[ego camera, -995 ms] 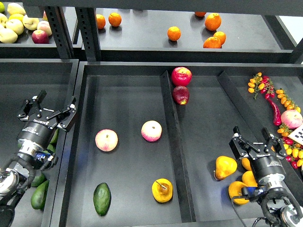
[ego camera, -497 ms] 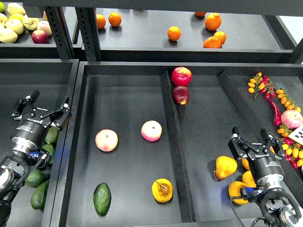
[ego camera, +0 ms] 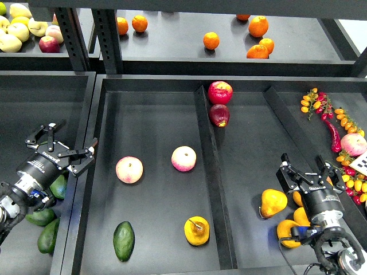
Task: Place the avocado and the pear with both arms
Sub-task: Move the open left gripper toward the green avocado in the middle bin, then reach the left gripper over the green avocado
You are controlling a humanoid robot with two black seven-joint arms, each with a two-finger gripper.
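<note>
Lying in the tray's left compartment (ego camera: 155, 132): avocado (ego camera: 123, 240) front left, pear (ego camera: 196, 231) beside the divider (ego camera: 213, 189). Left gripper (ego camera: 61, 150) splayed, empty, outside the rim; right gripper (ego camera: 308, 172) spread above yellow pears (ego camera: 273, 202).

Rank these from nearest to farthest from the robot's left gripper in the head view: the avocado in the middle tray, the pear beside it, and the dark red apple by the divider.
From the left gripper:
1. Avocado, front left of tray.
2. Pear, front, beside divider.
3. Dark red apple, far, right of divider.
</note>
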